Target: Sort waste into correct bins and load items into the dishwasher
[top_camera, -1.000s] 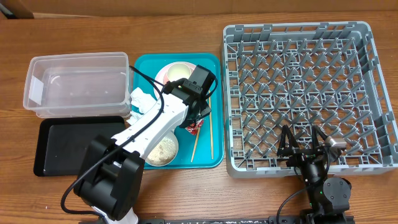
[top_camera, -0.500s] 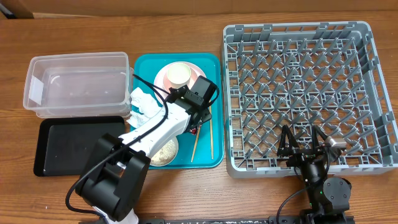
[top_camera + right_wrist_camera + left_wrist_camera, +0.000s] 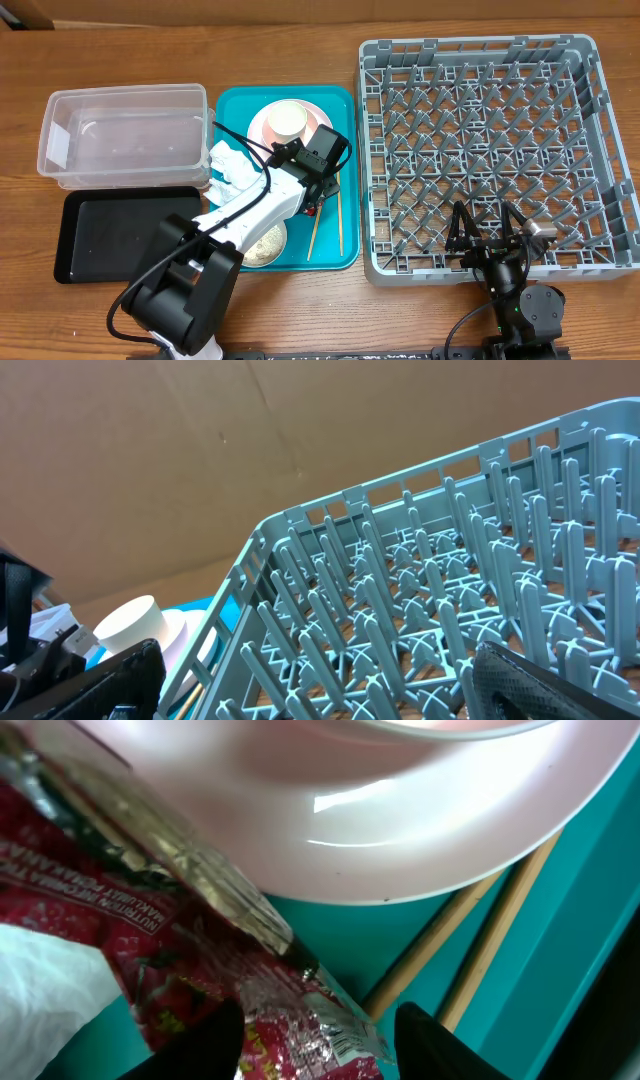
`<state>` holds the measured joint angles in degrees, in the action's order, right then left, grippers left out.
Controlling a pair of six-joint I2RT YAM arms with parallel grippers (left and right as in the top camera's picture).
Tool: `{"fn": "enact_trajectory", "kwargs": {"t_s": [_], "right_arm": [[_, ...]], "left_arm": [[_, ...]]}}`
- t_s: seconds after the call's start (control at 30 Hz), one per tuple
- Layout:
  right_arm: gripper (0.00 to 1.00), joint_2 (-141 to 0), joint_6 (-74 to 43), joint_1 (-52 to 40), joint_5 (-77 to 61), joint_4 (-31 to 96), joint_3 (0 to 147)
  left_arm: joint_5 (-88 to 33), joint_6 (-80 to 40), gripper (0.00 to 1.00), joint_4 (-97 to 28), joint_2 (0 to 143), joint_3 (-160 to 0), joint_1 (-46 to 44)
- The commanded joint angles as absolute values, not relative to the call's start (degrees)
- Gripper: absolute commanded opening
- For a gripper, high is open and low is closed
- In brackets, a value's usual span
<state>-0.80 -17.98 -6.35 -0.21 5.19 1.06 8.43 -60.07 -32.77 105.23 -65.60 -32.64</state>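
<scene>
1. Left gripper (image 3: 320,1045): half spread and low over the teal tray (image 3: 575,890), dark fingertips (image 3: 425,1040) straddling the near end of the red snack wrapper (image 3: 150,970); no pinch visible yet, nothing lifted
2. Wrapper: lies crumpled on the tray floor, far end resting over the rim of the pink plate (image 3: 400,830), white tissue (image 3: 45,985) touching on one side, chopsticks (image 3: 480,950) just beside on the other
3. Step in hand, by the look of it: taking the wrapper as waste for a bin
4. Lower until both tips meet the tray floor, then close on the crinkled foil edge, where a fold gives something to bite
5. Keep the tips off the plate rim and the chopsticks, and avoid gathering the tissue into the same pinch, since each may belong in a different bin
6. Lift slowly and straight up; watch that the foil slides off the plate without dragging it or upsetting the cream cup (image 3: 286,120) standing on it
7. Carry leftward to the clear tub (image 3: 60,140) or the black tray (image 3: 110,235), one behind the other beside the teal tray; cannot tell which takes wrappers
8. Right gripper (image 3: 320,695): spread wide, holding nothing, resting at the near edge of the grey dish rack (image 3: 480,48), well apart from the work; leave as is
</scene>
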Motion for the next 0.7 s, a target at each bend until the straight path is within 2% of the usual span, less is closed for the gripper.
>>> {"fn": "enact_trajectory", "kwargs": {"t_s": [0.0, 0.17, 0.47, 0.5, 0.53, 0.67], "right_arm": [[1.00, -0.4, -17.8, -5.9, -0.5, 4.8, 0.5], [1.00, -0.4, -17.8, -5.9, -0.5, 4.8, 0.5], [1.00, -0.4, -17.8, -5.9, -0.5, 4.8, 0.5], [1.00, -0.4, -17.8, -5.9, -0.5, 4.8, 0.5], [1.00, -0.4, -17.8, -5.9, -0.5, 4.8, 0.5], [1.00, -0.4, -17.8, -5.9, -0.5, 4.8, 0.5]], "left_arm": [[9.5, -60.9, 0.51, -32.1, 108.0, -64.9, -33.1], [7.8, -60.9, 0.48, -31.0, 110.5, -64.9, -33.0], [7.4, -60.9, 0.29, -29.9, 110.6, -64.9, -33.0], [7.4, -60.9, 0.27, -30.0, 110.6, -64.9, -33.0], [7.2, -60.9, 0.20, -30.0, 110.6, -65.0, -33.0], [6.3, -60.8, 0.08, -30.0, 110.5, -65.1, -32.9]]}}
